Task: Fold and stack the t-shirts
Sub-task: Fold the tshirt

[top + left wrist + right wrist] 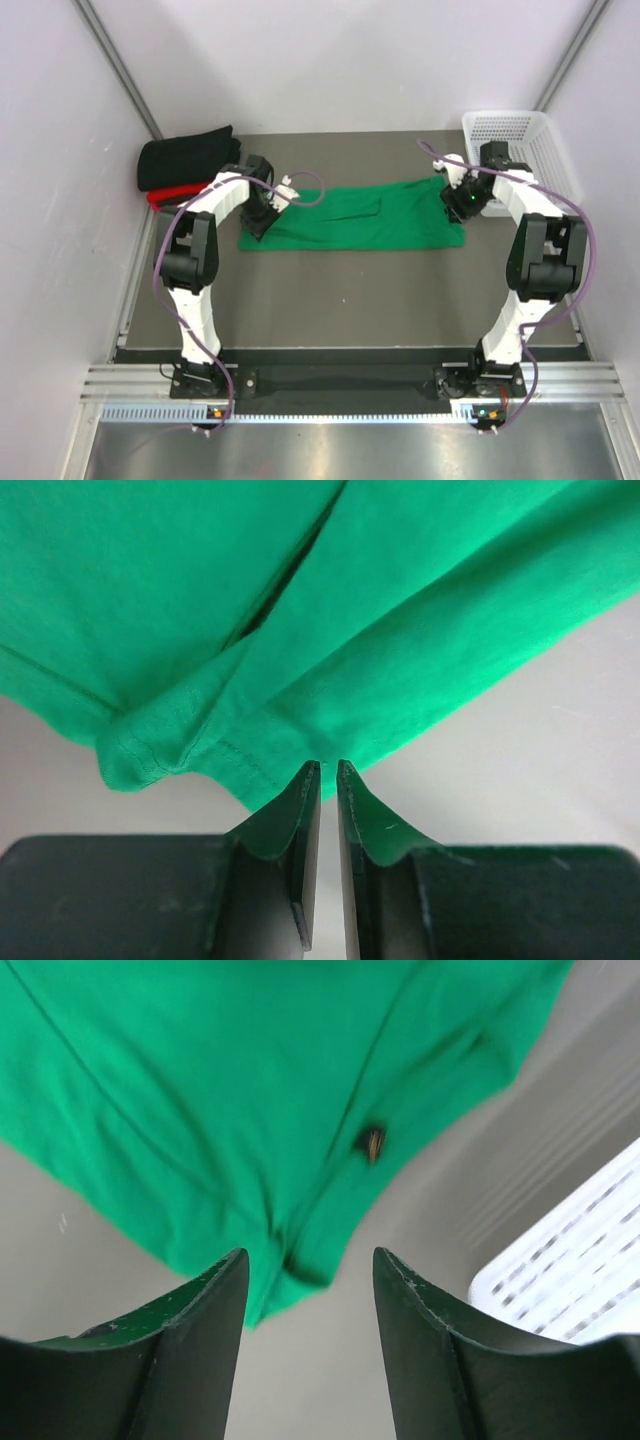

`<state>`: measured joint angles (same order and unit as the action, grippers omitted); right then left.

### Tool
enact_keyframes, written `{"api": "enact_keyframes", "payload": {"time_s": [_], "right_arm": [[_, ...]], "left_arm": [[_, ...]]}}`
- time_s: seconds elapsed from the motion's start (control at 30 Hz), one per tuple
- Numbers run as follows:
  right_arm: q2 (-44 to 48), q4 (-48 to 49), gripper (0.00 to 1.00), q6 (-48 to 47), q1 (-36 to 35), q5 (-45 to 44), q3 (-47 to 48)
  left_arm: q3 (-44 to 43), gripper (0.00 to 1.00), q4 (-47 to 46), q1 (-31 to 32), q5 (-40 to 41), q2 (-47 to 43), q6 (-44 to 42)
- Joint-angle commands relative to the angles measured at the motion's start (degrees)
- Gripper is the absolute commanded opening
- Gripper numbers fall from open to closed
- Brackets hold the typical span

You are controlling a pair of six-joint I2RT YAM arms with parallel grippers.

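— What takes up most of the view?

— The dark table [350, 290], with the green t-shirt [360, 218] lying across its middle as a long, flattened band. Each end of it is partly covered by an arm.

— And the other shirts?

— They are at the far left corner. The black t-shirt [185, 158] is in a bundle, and only a strip of the red t-shirt [160, 195] shows beneath it, so its shape is hard to make out. The white basket [520, 130] is at the far right corner, with its near side hidden behind the right arm.

— What about the left gripper [328, 770]?

— Its fingers are drawn nearly together, with a thin slit between them. The tips are right at the green shirt's hemmed edge. I cannot tell whether any cloth is caught between them.

— And the right gripper [310, 1260]?

— It is partly open and holds nothing. It hangs over the shirt's other end, beside the basket. That wrist view is blurred, and a small dark mark on the cloth there can't be identified.
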<state>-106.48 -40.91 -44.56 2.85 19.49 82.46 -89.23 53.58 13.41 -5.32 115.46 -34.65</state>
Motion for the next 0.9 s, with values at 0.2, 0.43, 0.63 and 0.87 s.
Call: {"api": "enact_keyframes", "payload": {"time_s": [0.2,0.43,0.63,0.87], "right_arm": [[-1.09,-4.09,0.55,-4.39,1.36,-0.33,-1.51],[-4.35,-7.35,0.58,-6.86,1.8,-0.59,-1.15],[-6.55,-7.78,0.45,-7.04,1.98,-1.82,-0.64],[-7.17,-7.79,0.15,-7.3,2.24,-4.8,-0.36]], "left_arm": [[-0.07,0.17,-3.22,-1.63,-1.09,2.05,0.38],[0.46,0.19,-2.87,-1.72,-1.45,3.37,0.82],[1.6,0.11,-3.92,-1.81,-1.0,4.33,1.17],[3.27,0.0,-3.13,-2.59,0.14,5.22,0.73]]}}
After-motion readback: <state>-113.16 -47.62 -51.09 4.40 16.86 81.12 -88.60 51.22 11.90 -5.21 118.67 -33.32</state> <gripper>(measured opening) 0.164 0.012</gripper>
